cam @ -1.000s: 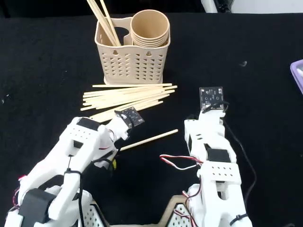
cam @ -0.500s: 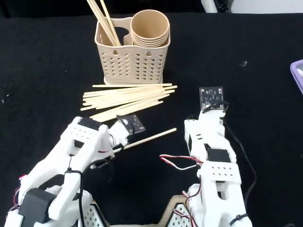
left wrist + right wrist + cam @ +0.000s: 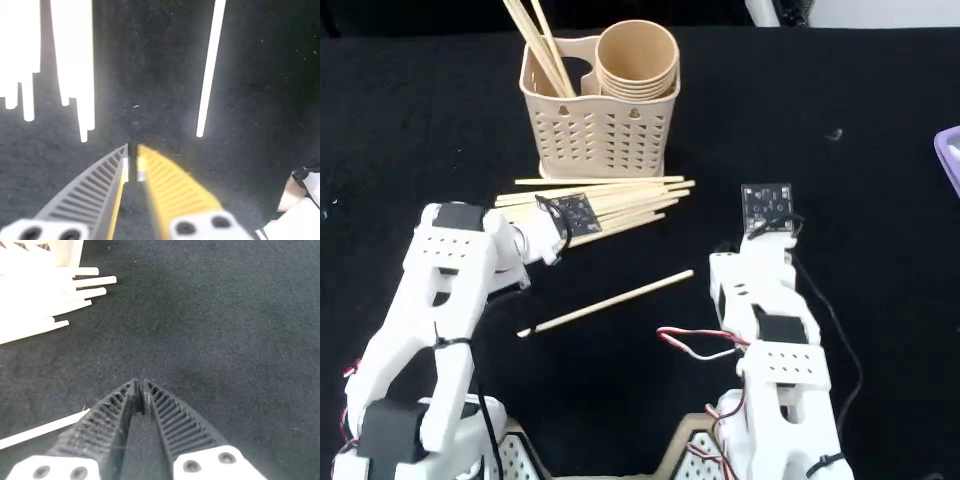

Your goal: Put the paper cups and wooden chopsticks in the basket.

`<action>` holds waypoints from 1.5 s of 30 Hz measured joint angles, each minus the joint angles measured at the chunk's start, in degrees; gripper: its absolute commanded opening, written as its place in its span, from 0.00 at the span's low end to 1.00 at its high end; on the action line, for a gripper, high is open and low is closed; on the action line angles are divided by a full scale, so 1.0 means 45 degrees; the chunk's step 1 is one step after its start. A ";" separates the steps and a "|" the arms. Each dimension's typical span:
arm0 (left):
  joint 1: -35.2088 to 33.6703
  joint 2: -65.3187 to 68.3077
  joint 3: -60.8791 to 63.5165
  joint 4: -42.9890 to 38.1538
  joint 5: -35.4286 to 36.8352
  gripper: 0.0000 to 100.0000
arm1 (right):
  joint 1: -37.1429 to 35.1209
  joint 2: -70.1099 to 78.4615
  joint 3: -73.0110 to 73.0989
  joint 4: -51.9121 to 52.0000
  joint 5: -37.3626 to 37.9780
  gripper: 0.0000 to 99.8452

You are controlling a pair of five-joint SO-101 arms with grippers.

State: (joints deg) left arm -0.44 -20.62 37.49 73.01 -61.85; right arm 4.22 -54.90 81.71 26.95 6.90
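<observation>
In the high view, my left arm (image 3: pixel 445 290) has swung up and away from the lone chopstick (image 3: pixel 610 301) since a second ago. Its wrist end now sits over the pile of chopsticks (image 3: pixel 630 195). The lone chopstick lies flat on the black tabletop (image 3: pixel 880 260), between the two arms. It is in about the same spot as before, and now I can see all of it. My right arm (image 3: pixel 765 300) has not moved. The basket (image 3: pixel 600 135) stands behind the pile. It has a stack of paper cups (image 3: pixel 637 60) in one side and a few chopsticks (image 3: pixel 535 40) leaning in the other. A purple thing (image 3: pixel 950 155) pokes in at the edge of the tabletop.

In the left wrist view, my left tool (image 3: pixel 131 150) is almost closed, with just a thin gap, and it holds nothing. It hangs over the black cloth. The ends of the pile are on one side and the lone chopstick is on the other, well apart.

In the right wrist view, my right tool (image 3: pixel 139 390) is pinched together on nothing, over the cloth. The pile ends lie farther off. One end of the lone chopstick lies near the tool.
</observation>
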 measured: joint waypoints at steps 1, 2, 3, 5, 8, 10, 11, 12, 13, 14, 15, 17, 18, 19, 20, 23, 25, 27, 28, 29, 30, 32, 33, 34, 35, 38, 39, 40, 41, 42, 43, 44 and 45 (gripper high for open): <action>-0.0195 0.0254 0.0000 -0.0371 0.0215 0.29 | 0.0000 0.0000 0.0000 0.0000 0.0000 0.01; -0.0430 0.0586 0.0000 -0.0781 0.0469 0.29 | 0.0000 0.0000 0.0000 0.0000 0.0000 0.01; -0.0664 0.0996 0.0000 -0.1289 0.0684 0.28 | 0.0000 0.0000 0.0000 0.0000 0.0000 0.01; -0.0977 0.1973 -0.0117 -0.2266 0.0918 0.24 | 0.0000 0.0000 0.0000 0.0000 0.0000 0.01; -0.1114 0.3790 -0.1094 -0.2755 0.1055 0.21 | 0.0000 0.0000 0.0000 0.0000 0.0000 0.01; -0.1114 0.5001 -0.1856 -0.2872 0.1094 0.21 | 0.0000 0.0000 0.0000 0.0000 0.0000 0.01; -0.1114 0.5568 -0.2266 -0.2891 0.1094 0.21 | 0.0000 0.0000 0.0000 0.0000 0.0000 0.01; -0.1114 0.5978 -0.2696 -0.2891 0.1153 0.21 | 0.0000 0.0000 0.0000 0.0000 0.0000 0.01; -0.1133 0.6349 -0.3087 -0.2891 0.1309 0.21 | 0.0000 0.0000 0.0000 0.0000 0.0000 0.01; -0.1133 0.6662 -0.3380 -0.2872 0.1446 0.21 | 0.0000 0.0000 0.0000 0.0000 0.0000 0.01; -0.1153 0.6857 -0.3556 -0.2852 0.1504 0.21 | 0.0000 0.0000 0.0000 0.0000 0.0000 0.01; -0.1153 0.7072 -0.3770 -0.2833 0.1504 0.21 | 0.0000 0.0000 0.0000 0.0000 0.0000 0.01; -0.1153 0.7111 -0.3810 -0.2833 0.1504 0.21 | 0.0000 0.0000 0.0000 0.0000 0.0000 0.01; -0.1153 0.7131 -0.3810 -0.2833 0.1465 0.21 | 0.0000 0.0000 0.0000 0.0000 0.0000 0.01; -0.1153 0.7131 -0.3810 -0.2833 0.1446 0.21 | 0.0000 0.0000 0.0000 0.0000 0.0000 0.01; -0.1172 0.7150 -0.3888 -0.2833 0.1446 0.21 | 0.0000 0.0000 0.0000 0.0000 0.0000 0.01; -0.1192 0.7209 -0.3966 -0.2833 0.1446 0.20 | 0.0000 0.0000 0.0000 0.0000 0.0000 0.01; -0.1192 0.7248 -0.3966 -0.2833 0.1446 0.17 | 0.0000 0.0000 0.0000 0.0000 0.0000 0.01; -0.1192 0.7248 -0.3966 -0.2813 0.1446 0.13 | 0.0000 0.0000 0.0000 0.0000 0.0000 0.01; -0.1192 0.7248 -0.3946 -0.2813 0.1446 0.08 | 0.0000 0.0000 0.0000 0.0000 0.0000 0.01; -0.1153 0.7248 -0.3849 -0.2813 0.1446 0.03 | 0.0000 0.0000 0.0000 0.0000 0.0000 0.01; -0.0879 0.7111 -0.3438 -0.2794 0.1446 0.05 | 0.0000 0.0000 0.0000 0.0000 0.0000 0.01; -0.0723 0.7111 -0.3302 -0.2794 0.1446 0.04 | 0.0000 0.0000 0.0000 0.0000 0.0000 0.01; -0.0606 0.7092 -0.3184 -0.2774 0.1446 0.03 | 0.0000 0.0000 0.0000 0.0000 0.0000 0.01; -0.0567 0.7092 -0.3145 -0.2676 0.1446 0.03 | 0.0000 0.0000 0.0000 0.0000 0.0000 0.01; -0.0547 0.6838 -0.3184 -0.2129 0.1465 0.03 | 0.0000 0.0000 0.0000 0.0000 0.0000 0.01; -0.0547 0.6662 -0.3165 -0.1973 0.1465 0.03 | 0.0000 0.0000 0.0000 0.0000 0.0000 0.01; -0.0547 0.6447 -0.3165 -0.1797 0.1446 0.03 | 0.0000 0.0000 0.0000 0.0000 0.0000 0.01; -0.0547 0.6173 -0.3145 -0.1641 0.1446 0.03 | 0.0000 0.0000 0.0000 0.0000 0.0000 0.01; -0.0547 0.5802 -0.3028 -0.1446 0.1446 0.03 | 0.0000 0.0000 0.0000 0.0000 0.0000 0.01; -0.0547 0.5353 -0.2872 -0.1192 0.1407 0.03 | 0.0000 0.0000 0.0000 0.0000 0.0000 0.01; -0.0547 0.4884 -0.2657 -0.0996 0.1407 0.03 | 0.0000 0.0000 0.0000 0.0000 0.0000 0.01; -0.0527 0.4435 -0.2383 -0.0840 0.1387 0.03 | 0.0000 0.0000 0.0000 0.0000 0.0000 0.01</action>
State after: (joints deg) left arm -2.81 -0.66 26.77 69.23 -55.60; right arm 4.22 -54.90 81.71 26.95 6.90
